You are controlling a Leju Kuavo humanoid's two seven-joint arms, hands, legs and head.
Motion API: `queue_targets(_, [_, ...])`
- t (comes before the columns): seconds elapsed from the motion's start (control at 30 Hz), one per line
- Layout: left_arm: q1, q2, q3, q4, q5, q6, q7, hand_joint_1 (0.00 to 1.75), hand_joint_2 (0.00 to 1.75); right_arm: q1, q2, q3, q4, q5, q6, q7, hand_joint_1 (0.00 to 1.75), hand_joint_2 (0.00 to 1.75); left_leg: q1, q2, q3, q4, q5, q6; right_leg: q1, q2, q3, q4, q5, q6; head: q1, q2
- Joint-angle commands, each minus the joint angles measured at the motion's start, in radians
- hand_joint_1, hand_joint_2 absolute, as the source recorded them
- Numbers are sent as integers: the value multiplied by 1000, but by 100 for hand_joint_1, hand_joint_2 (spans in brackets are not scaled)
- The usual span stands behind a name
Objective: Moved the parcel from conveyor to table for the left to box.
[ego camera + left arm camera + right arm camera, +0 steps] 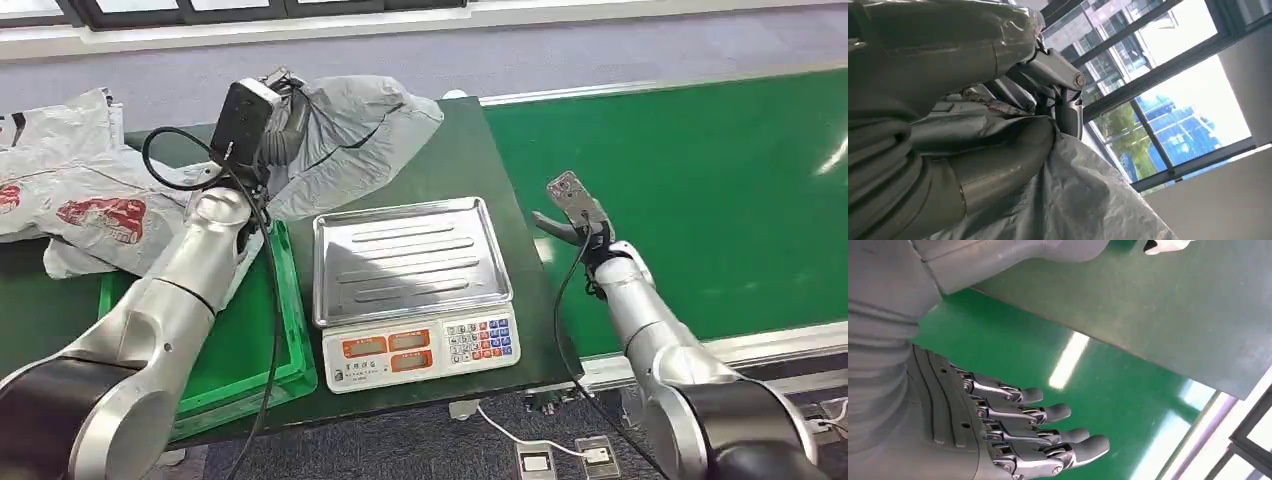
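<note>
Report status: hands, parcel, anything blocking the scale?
Left hand grips the grey parcel, held above the table behind the scale. Right hand open, empty, over the green conveyor. Scale pan bare; nothing in the way.

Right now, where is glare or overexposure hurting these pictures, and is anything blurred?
Head view: a bright streak glares on the green conveyor at the right edge. Left wrist view: the window is partly blown out, and the grey parcel is close and soft. Right wrist view: a light streak reflects off the belt beside the right robot hand.

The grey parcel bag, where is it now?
In the head view the grey parcel bag is held up by the left hand over the table's far side, just behind the scale.
</note>
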Motion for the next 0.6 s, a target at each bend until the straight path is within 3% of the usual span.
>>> queue_targets(0.03, [-70,-9,79,49,66,8,5,175,175,-21,11,-22,54,-2,0,0,0,175,1,1,1,1,-1,-1,1,2,1,0,0,-1,0,0])
queue_targets(0.17, [-79,12,89,72,62,78,48,175,175,-7,-1,-28,57,-3,-3,-6,0,175,1,0,1,0,-1,-1,1,1,1,0,0,-1,0,0])
queue_targets(0.33, [-115,60,89,124,9,286,219,175,175,-21,-5,-35,64,-1,5,0,0,175,1,1,0,1,-1,-1,1,1,0,1,-1,-1,0,0])
queue_targets(0.4, [-113,82,140,131,40,371,235,175,175,-27,-4,-38,67,-1,7,9,0,175,1,2,1,1,-1,-1,1,3,0,1,0,-1,0,0])
queue_targets(0.6, [-83,180,227,155,92,437,227,175,175,-4,-16,-43,57,1,7,4,0,175,1,4,3,-1,-1,-1,1,5,2,0,0,-1,0,0])
